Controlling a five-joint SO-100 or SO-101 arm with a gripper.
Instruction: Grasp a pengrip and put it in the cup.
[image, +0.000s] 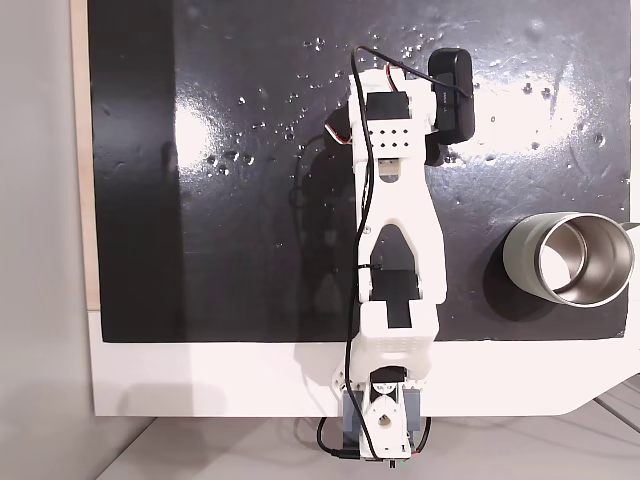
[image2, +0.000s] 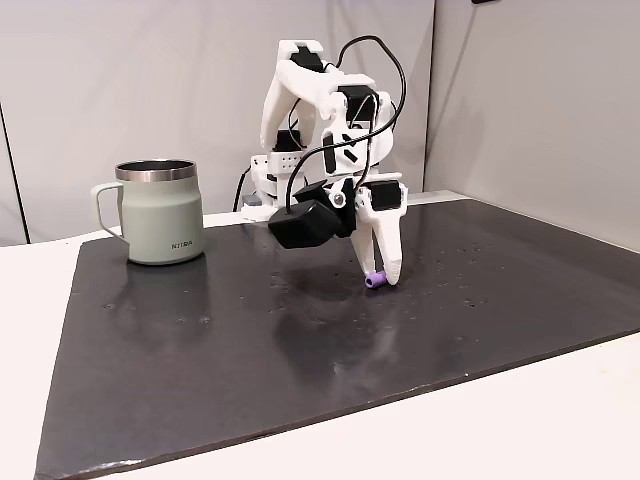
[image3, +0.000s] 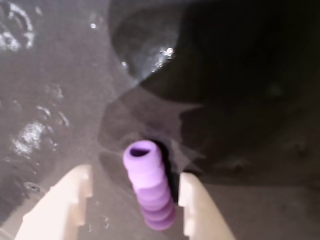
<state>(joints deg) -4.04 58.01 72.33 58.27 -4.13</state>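
In a fixed view from the side, the cup (image2: 160, 212) stands upright at the left of the dark mat (image2: 250, 350) on the white worktop (image2: 560, 420), its handle toward the left edge. Well to its right the claw (image2: 381, 279) reaches down to the mat, tips at the pengrip (image2: 375, 283), a small purple tube lying on the mat. In the wrist view the pengrip (image3: 149, 184) lies between the two pale fingers (image3: 65, 205), its long axis running from the camera outward, open end pointing away and slightly left. The claw (image3: 135, 200) is narrowly parted, a gap on either side, not touching the tube.
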